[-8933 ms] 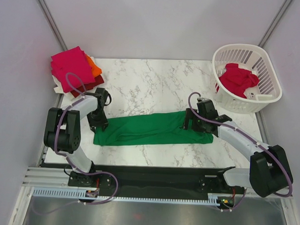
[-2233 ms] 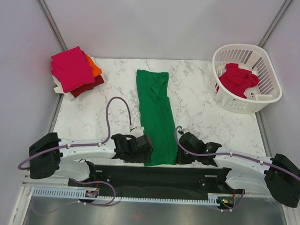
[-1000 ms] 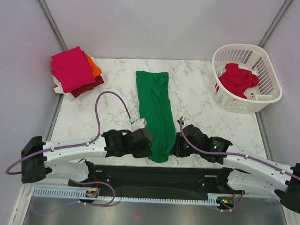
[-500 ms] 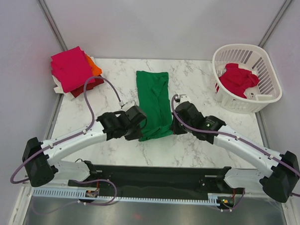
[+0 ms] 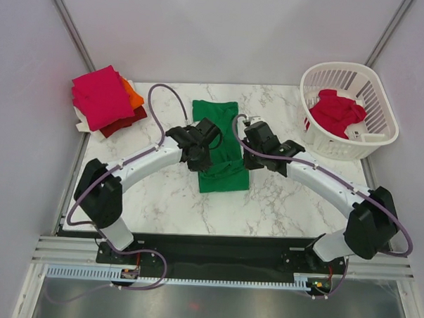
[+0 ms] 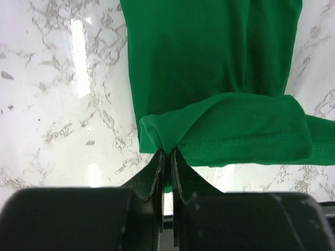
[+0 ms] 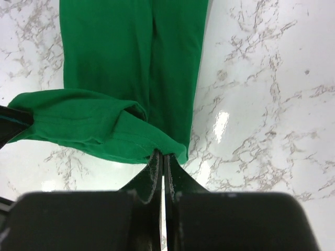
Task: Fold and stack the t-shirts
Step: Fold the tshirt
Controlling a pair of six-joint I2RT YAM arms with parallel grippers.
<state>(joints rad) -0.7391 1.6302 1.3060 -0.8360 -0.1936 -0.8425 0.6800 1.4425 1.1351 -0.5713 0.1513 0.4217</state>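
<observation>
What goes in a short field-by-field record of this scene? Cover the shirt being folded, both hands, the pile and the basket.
shirt in work: green t-shirt, lengthwise on the marble table, near end lifted and doubled toward the far end
left hand: shut on the hem's left corner
right hand: shut on the hem's right corner
pile: folded shirts, far left corner, magenta on top, orange and dark red beneath
basket: white, far right, red shirt inside

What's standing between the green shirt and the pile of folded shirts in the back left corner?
Nothing visible on the marble table: bare top lies between the green shirt and the pile. Only the left arm's own purple cable crosses that stretch.
</observation>
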